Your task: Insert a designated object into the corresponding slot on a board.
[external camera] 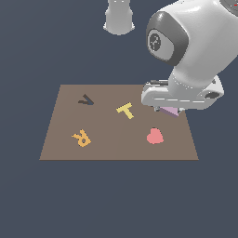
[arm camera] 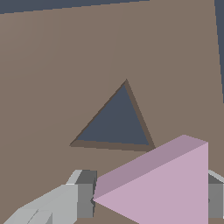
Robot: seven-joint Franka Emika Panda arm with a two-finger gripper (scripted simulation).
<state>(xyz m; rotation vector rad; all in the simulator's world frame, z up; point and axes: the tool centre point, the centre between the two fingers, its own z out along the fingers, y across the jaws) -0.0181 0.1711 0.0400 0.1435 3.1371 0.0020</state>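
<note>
The lilac triangle piece [arm camera: 166,192] sits between my two grey fingers [arm camera: 83,197], and my gripper [arm camera: 151,201] is shut on it, held above the board. Close beside it in the wrist view lies the triangular slot [arm camera: 116,120], a dark recess with a blue-grey centre, with nothing in it. In the exterior view the brown board [external camera: 60,139] lies flat, and my arm's hand covers its far corner on the exterior view's right; only a sliver of the lilac triangle piece [external camera: 169,111] shows under the hand. The slot is hidden there.
On the board lie a yellow T [external camera: 125,110], a red-pink heart [external camera: 155,136], an orange R [external camera: 82,137] and a dark angular letter-shaped recess [external camera: 86,99]. A pale cylinder [external camera: 119,18] stands beyond the board. The floor around is dark blue-grey.
</note>
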